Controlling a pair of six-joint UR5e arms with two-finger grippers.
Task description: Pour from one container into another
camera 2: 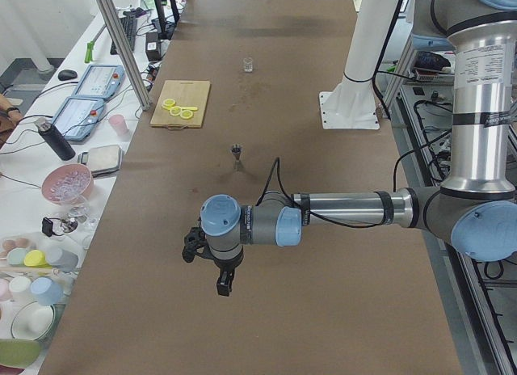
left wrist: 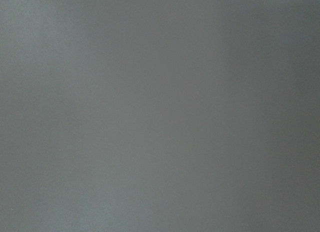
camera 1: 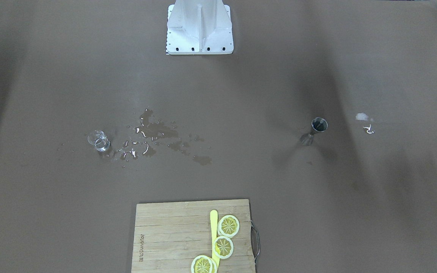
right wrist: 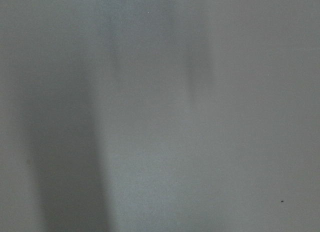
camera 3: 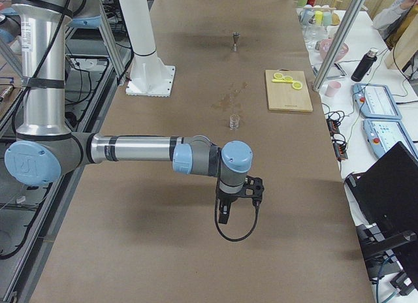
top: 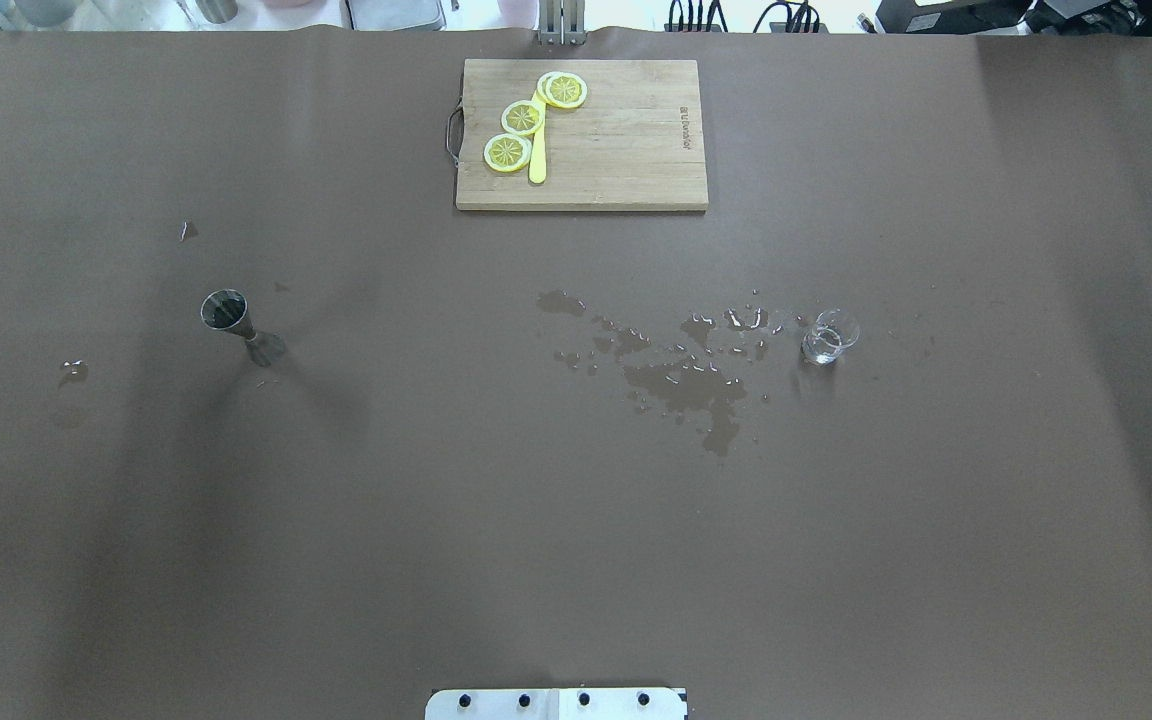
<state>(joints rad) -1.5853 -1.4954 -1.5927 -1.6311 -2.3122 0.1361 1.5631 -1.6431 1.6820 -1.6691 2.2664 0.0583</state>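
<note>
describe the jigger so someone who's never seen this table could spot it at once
Start at the wooden cutting board at the far edge of the table, then look to the robot's left half. The jigger stands there alone: dark metal and hourglass-shaped, unlike the small clear glass beside the spill on the right.

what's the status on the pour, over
Left gripper and right gripper both clear of the containers, open or shut can't tell. Jigger and shot glass upright, far apart, unheld. Puddle between them, near the glass.
</note>
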